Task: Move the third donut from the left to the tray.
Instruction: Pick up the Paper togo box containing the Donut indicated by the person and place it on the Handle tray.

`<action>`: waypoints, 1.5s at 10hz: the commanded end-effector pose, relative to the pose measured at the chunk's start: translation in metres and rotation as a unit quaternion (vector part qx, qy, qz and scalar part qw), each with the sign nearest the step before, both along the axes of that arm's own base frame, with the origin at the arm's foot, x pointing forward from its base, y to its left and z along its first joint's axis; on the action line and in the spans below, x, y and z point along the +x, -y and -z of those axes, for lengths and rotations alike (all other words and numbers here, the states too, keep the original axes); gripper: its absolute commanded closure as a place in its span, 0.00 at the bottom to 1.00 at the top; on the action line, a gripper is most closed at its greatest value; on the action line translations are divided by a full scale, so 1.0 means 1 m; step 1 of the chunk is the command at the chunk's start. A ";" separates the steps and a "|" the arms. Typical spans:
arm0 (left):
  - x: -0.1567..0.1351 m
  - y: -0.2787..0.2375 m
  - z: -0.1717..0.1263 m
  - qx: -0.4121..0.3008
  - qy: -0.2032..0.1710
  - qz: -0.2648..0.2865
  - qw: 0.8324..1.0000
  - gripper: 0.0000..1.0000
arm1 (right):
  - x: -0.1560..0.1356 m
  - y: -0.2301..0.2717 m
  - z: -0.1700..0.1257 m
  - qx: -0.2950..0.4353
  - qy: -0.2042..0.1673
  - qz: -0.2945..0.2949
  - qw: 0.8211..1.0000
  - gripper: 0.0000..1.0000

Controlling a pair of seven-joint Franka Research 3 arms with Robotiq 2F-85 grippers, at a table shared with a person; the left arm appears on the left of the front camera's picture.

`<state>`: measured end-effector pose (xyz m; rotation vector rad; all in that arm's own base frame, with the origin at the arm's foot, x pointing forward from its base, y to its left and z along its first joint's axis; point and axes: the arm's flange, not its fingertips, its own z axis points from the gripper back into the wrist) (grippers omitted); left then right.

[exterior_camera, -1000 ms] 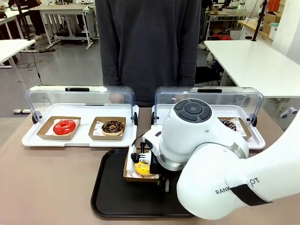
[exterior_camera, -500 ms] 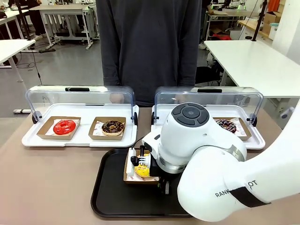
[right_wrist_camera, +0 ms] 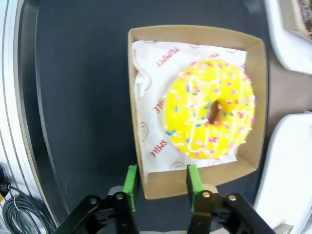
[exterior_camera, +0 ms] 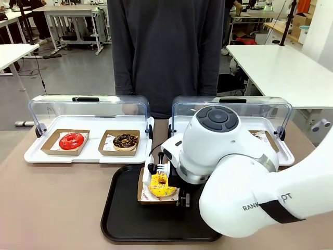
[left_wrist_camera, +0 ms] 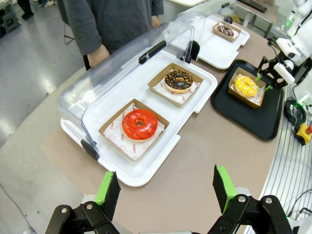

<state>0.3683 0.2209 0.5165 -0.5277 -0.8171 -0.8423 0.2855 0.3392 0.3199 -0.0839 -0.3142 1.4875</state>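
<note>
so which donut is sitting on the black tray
The yellow donut, in its cardboard holder on the black tray. The red donut and chocolate donut sit in the white tray.

Right tool parted and low; left tool spread wide

yellow donut, on black tray

Red print is showing on the white paper liner under the yellow donut, just beyond the right gripper's fingers: "SMILE" is reading clearly near the fingertips and a word like "YUMMY" is sitting farther off, both sideways. On the right arm's white shell, part of a grey brand name is reading "RANK", with letters like "OT" beyond a black band.
</note>
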 end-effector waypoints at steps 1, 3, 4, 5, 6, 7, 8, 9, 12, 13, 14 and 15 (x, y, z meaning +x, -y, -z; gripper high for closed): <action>-0.001 0.001 -0.002 -0.004 0.005 0.003 1.000 0.00 | -0.020 0.031 -0.028 0.014 0.005 0.011 1.000 0.09; -0.001 0.001 -0.002 -0.004 0.005 0.003 1.000 0.00 | -0.019 0.038 -0.051 0.023 -0.013 0.004 1.000 0.00; -0.001 0.001 -0.002 -0.004 0.005 0.003 1.000 0.00 | -0.019 0.041 -0.059 0.023 -0.016 0.000 1.000 0.00; -0.001 0.001 -0.002 -0.004 0.005 0.003 1.000 0.00 | -0.019 0.042 -0.064 0.023 -0.024 -0.002 0.999 0.00; -0.001 0.001 -0.002 -0.004 0.005 0.003 1.000 0.00 | -0.016 0.045 -0.067 0.032 -0.033 -0.005 0.999 0.00; -0.001 0.001 -0.002 -0.004 0.005 0.003 1.000 0.00 | -0.016 0.049 -0.072 0.031 -0.065 -0.030 0.997 0.00; -0.001 0.001 -0.002 -0.004 0.005 0.003 1.000 0.00 | -0.003 0.019 -0.063 0.023 -0.013 0.008 1.000 0.00; -0.001 0.001 -0.002 -0.004 0.005 0.003 1.000 0.00 | -0.003 0.019 -0.063 0.023 -0.013 0.008 1.000 0.00; -0.001 0.001 -0.002 -0.004 0.005 0.003 1.000 0.00 | -0.003 0.019 -0.063 0.023 -0.013 0.008 1.000 0.00; -0.001 0.001 -0.002 -0.004 0.005 0.003 1.000 0.00 | -0.003 0.019 -0.063 0.023 -0.013 0.008 1.000 0.00; -0.001 0.001 -0.002 -0.004 0.005 0.003 1.000 0.00 | -0.003 0.019 -0.063 0.023 -0.013 0.008 1.000 0.00; -0.001 0.001 -0.002 -0.004 0.005 0.003 1.000 0.00 | -0.003 0.019 -0.063 0.023 -0.013 0.008 1.000 0.00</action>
